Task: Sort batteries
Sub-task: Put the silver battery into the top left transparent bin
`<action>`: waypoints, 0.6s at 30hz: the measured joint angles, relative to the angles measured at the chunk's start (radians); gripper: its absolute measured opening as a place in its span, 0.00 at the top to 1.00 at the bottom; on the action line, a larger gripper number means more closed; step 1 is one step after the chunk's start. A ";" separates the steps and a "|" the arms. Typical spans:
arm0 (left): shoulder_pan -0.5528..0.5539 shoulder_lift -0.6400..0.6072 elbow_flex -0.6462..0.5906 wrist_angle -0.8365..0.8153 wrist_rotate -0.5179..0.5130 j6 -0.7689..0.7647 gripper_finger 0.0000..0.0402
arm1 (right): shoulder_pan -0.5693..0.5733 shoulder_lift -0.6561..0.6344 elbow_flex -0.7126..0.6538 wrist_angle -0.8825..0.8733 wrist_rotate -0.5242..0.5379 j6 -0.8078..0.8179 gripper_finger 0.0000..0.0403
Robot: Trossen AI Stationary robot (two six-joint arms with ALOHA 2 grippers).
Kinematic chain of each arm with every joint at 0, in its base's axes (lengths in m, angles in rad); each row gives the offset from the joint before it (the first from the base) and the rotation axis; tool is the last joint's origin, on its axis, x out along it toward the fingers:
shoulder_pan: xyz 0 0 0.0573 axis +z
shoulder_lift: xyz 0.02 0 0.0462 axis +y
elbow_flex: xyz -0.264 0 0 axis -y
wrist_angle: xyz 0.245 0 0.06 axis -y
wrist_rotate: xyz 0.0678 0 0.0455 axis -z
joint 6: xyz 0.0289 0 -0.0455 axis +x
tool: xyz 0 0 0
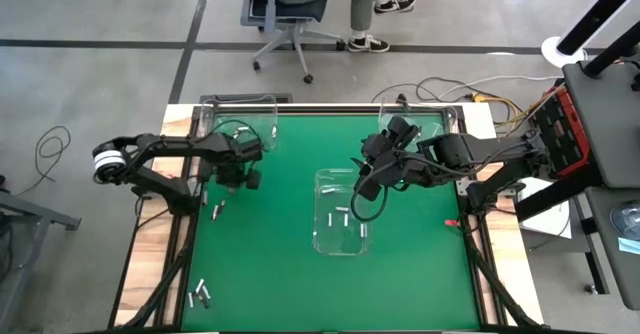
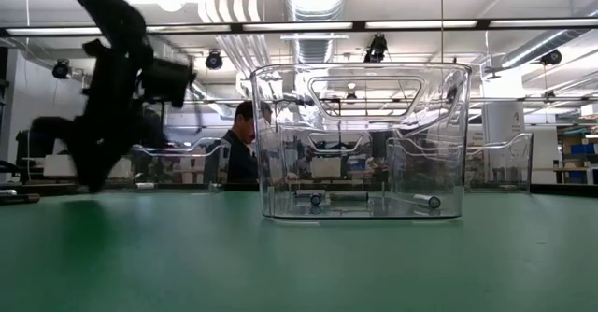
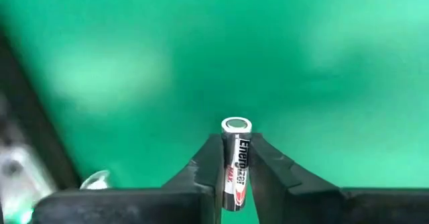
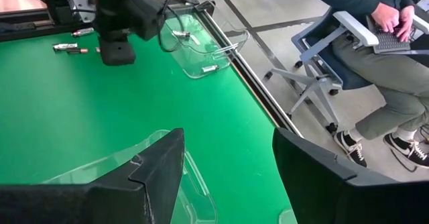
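Left gripper (image 3: 236,158) pinches one battery (image 3: 235,165) by its lower half, over the mat's far left; right gripper (image 4: 228,177) hangs spread above the middle bin (image 1: 340,212). Risk: shallow grip, so the battery may pivot or slip before reaching a bin.
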 joint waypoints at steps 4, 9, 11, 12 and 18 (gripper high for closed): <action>-0.031 -0.049 0.102 -0.042 0.015 0.045 0.93 | 0.004 -0.009 0.000 -0.004 0.000 0.004 0.45; -0.025 -0.125 0.298 -0.063 -0.031 0.118 0.93 | 0.024 -0.043 0.002 -0.006 0.000 0.031 0.45; 0.009 -0.132 0.380 -0.068 -0.094 0.157 0.93 | 0.023 -0.057 0.002 -0.005 0.000 0.042 0.45; 0.043 -0.125 0.418 -0.081 -0.118 0.186 0.93 | 0.023 -0.060 0.002 -0.003 0.000 0.046 0.45; 0.279 0.039 0.553 -0.098 -0.150 0.377 0.93 | 0.027 -0.072 0.003 0.070 0.000 0.042 0.47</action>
